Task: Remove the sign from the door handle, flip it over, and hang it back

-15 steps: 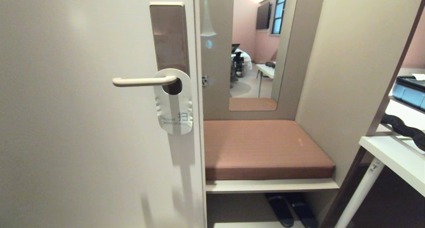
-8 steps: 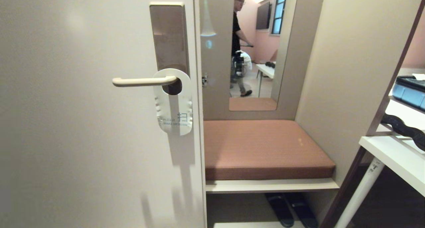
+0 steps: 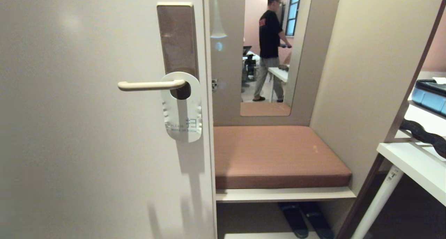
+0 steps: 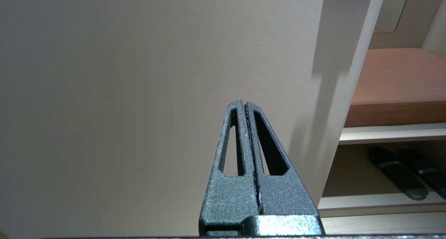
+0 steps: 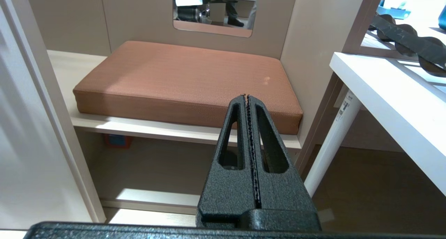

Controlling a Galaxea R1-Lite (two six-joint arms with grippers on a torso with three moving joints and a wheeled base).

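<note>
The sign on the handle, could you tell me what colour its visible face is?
White with grey text; the sign shows best in the head view.

A pale shelf (image 3: 285, 194) carries a brown cushion (image 3: 278, 155) — dark slippers (image 3: 305, 218) lie on the floor beneath.

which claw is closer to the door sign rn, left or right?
Left, probably. The left claw, shut, points at the door below the sign. The right claw, shut, faces the brown cushion beside the door. Neither shows in the head view.
</note>
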